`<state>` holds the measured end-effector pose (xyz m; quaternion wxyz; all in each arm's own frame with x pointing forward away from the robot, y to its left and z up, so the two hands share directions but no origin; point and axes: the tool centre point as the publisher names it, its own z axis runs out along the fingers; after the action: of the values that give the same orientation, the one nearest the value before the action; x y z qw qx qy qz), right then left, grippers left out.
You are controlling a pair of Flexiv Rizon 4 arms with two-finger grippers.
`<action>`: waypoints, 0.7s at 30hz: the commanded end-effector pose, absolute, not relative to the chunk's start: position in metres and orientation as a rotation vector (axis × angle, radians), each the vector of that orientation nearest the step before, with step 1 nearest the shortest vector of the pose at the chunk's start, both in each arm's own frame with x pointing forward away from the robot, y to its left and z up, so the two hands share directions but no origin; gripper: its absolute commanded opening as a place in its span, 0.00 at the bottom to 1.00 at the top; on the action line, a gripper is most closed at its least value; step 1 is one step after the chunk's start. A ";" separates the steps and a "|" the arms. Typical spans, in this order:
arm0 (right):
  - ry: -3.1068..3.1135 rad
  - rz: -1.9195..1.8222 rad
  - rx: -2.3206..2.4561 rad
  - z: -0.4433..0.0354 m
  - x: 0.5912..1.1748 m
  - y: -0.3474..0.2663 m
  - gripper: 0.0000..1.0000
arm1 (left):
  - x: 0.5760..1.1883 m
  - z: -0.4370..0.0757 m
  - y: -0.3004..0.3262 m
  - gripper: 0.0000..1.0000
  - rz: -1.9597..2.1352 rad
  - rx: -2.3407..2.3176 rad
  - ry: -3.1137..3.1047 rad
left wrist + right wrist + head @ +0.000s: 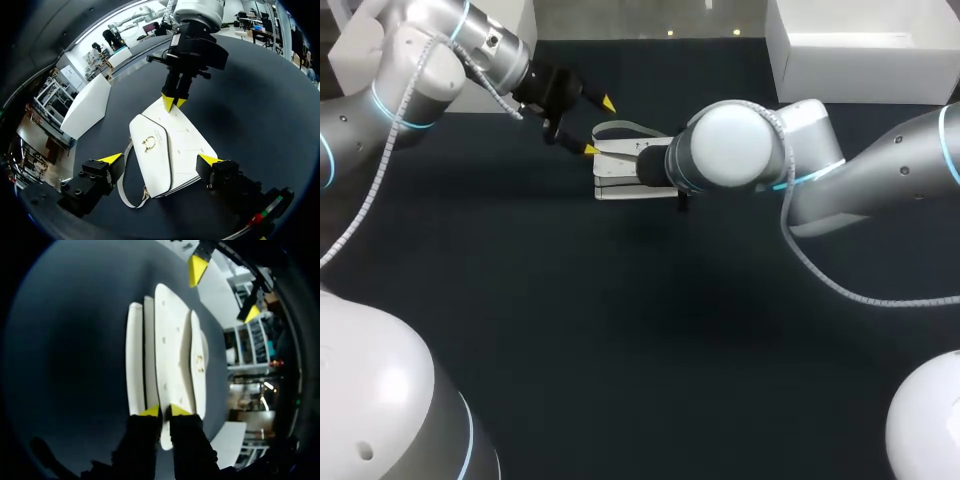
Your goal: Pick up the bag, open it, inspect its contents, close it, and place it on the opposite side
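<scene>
Two grippers meet at the far middle of the table, where the white bag lies, long axis running left to right. My right gripper pinches its right end; my left gripper gapes wide at its left end.

no legible print, apparently, on the bag
</scene>
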<state>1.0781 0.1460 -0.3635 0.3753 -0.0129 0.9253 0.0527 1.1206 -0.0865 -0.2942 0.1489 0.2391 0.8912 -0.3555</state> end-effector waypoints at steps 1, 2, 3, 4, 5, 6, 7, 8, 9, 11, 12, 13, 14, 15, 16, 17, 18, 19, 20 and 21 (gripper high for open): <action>2.360 0.146 -0.032 -0.368 1.079 0.145 0.03 | 1.124 -0.297 -0.087 1.00 -1.035 0.696 2.561; 2.360 0.148 -0.030 -0.368 1.079 0.145 0.00 | 1.124 -0.297 -0.087 1.00 -1.037 0.696 2.561; 2.358 0.155 -0.030 -0.369 1.078 0.146 0.00 | 1.124 -0.297 -0.087 1.00 -1.042 0.699 2.560; 2.357 0.156 -0.030 -0.369 1.077 0.146 0.00 | 1.124 -0.298 -0.087 1.00 -1.045 0.701 2.558; 2.353 0.158 -0.033 -0.369 1.075 0.147 0.00 | 1.123 -0.298 -0.088 1.00 -1.056 0.711 2.550; 2.350 0.162 -0.033 -0.369 1.074 0.148 0.00 | 1.123 -0.298 -0.089 1.00 -1.061 0.719 2.545; 2.349 0.162 -0.033 -0.369 1.073 0.148 0.00 | 1.122 -0.298 -0.090 1.00 -1.066 0.727 2.538; 2.348 0.161 -0.034 -0.369 1.072 0.149 0.00 | 1.121 -0.298 -0.091 1.00 -1.075 0.742 2.526; 2.348 0.163 -0.030 -0.369 1.071 0.150 0.00 | 1.120 -0.298 -0.093 1.00 -1.085 0.752 2.514; 2.348 0.164 -0.029 -0.368 1.070 0.150 0.00 | 1.118 -0.300 -0.096 1.00 -1.098 0.780 2.479; 2.348 0.164 -0.029 -0.368 1.070 0.150 0.00 | 1.118 -0.301 -0.097 1.00 -1.092 0.792 2.455; 2.348 0.164 -0.029 -0.368 1.070 0.150 0.00 | 1.118 -0.301 -0.097 1.00 -1.092 0.792 2.455; 2.348 0.164 -0.029 -0.368 1.070 0.150 0.00 | 1.118 -0.301 -0.097 1.00 -1.092 0.792 2.455; 2.348 0.164 -0.029 -0.368 1.070 0.150 0.00 | 1.118 -0.301 -0.097 1.00 -1.092 0.792 2.455; 2.348 0.164 -0.029 -0.368 1.070 0.150 0.00 | 1.118 -0.301 -0.097 1.00 -1.092 0.792 2.455; 2.348 0.164 -0.029 -0.368 1.070 0.150 0.00 | 1.118 -0.301 -0.097 1.00 -1.092 0.792 2.455; 2.348 0.164 -0.029 -0.368 1.070 0.150 0.00 | 1.118 -0.301 -0.097 1.00 -1.092 0.792 2.455; 2.348 0.164 -0.029 -0.368 1.070 0.150 0.00 | 1.118 -0.301 -0.097 1.00 -1.092 0.792 2.455; 2.348 0.164 -0.029 -0.368 1.070 0.150 0.00 | 1.118 -0.301 -0.097 1.00 -1.092 0.792 2.455; 2.348 0.164 -0.029 -0.368 1.070 0.150 0.00 | 1.118 -0.301 -0.097 1.00 -1.092 0.792 2.455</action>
<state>1.0710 0.1506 -0.3665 0.3817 -0.0115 0.9221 0.0629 1.1175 -0.0973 -0.3000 0.1679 0.2787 0.8645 -0.3830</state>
